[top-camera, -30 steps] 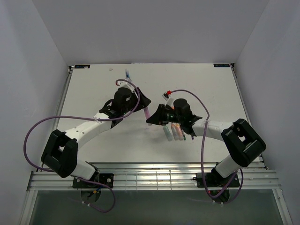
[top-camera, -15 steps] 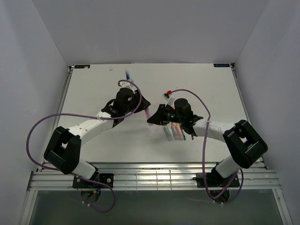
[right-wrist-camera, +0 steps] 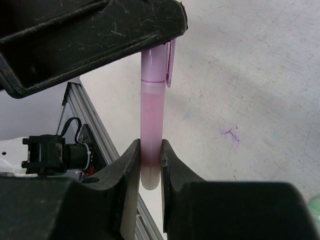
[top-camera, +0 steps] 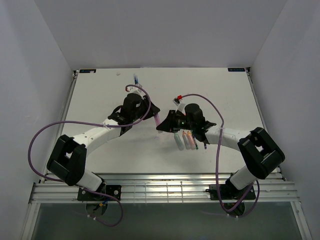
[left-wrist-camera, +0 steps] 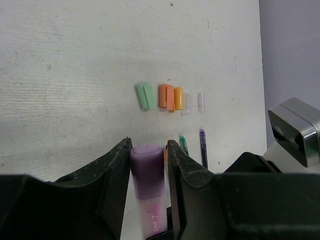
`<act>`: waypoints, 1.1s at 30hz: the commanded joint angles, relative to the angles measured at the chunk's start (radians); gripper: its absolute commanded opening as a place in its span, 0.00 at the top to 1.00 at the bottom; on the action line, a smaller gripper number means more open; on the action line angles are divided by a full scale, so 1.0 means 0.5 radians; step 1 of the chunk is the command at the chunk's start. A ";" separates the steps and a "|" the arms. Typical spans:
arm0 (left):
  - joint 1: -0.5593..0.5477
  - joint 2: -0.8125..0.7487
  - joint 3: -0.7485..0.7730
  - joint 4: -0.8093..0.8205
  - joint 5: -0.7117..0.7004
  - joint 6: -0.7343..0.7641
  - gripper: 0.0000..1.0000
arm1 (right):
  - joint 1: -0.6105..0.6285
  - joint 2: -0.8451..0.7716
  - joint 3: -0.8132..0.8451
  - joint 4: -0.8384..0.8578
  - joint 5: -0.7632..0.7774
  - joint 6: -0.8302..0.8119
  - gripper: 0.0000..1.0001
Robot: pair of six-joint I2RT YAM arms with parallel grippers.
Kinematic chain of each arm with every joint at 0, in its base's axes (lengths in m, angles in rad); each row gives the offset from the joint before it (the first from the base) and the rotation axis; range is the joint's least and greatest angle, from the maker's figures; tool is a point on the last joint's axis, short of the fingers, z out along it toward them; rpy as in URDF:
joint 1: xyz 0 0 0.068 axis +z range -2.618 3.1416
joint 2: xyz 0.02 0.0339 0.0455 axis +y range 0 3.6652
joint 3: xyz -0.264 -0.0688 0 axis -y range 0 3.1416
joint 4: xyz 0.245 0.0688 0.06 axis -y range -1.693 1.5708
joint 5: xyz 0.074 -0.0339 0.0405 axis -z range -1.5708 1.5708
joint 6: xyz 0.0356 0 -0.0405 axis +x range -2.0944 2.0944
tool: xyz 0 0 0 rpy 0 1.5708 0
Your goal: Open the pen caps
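Observation:
A pink pen (top-camera: 157,119) is held in the air between both grippers. My left gripper (left-wrist-camera: 148,146) is part open around its pinkish-purple cap (left-wrist-camera: 147,165), which sits on the pen's end. My right gripper (right-wrist-camera: 150,162) is shut on the pen body (right-wrist-camera: 152,120) near its other end. The cap's clip (right-wrist-camera: 170,65) shows just below the left fingers (right-wrist-camera: 90,35). On the table lie loose caps: green (left-wrist-camera: 145,95), orange (left-wrist-camera: 165,96), yellow-orange (left-wrist-camera: 178,98) and two clear ones (left-wrist-camera: 201,101). Two thin pens (left-wrist-camera: 203,148) lie near them.
Several stubby pens (top-camera: 183,140) lie in a row under the right wrist in the top view. A slim blue pen (top-camera: 136,79) lies at the far side of the table. The table's metal front rail (right-wrist-camera: 85,115) runs below the held pen.
The left arm's elbow has shifted a little to the right. The left gripper has closed further, and the right gripper stays shut on the pink pen at about the same spot.

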 commanded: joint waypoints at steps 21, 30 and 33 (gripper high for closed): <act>-0.013 0.062 0.064 -0.002 0.023 0.026 1.00 | -0.002 0.054 0.112 -0.082 0.039 -0.086 0.92; 0.150 0.301 0.361 0.004 0.020 0.032 1.00 | 0.246 -0.221 -0.399 -0.091 0.186 -0.068 0.92; 0.208 0.357 0.447 0.004 0.050 0.059 1.00 | 0.311 -0.347 -0.584 -0.030 0.235 -0.007 0.92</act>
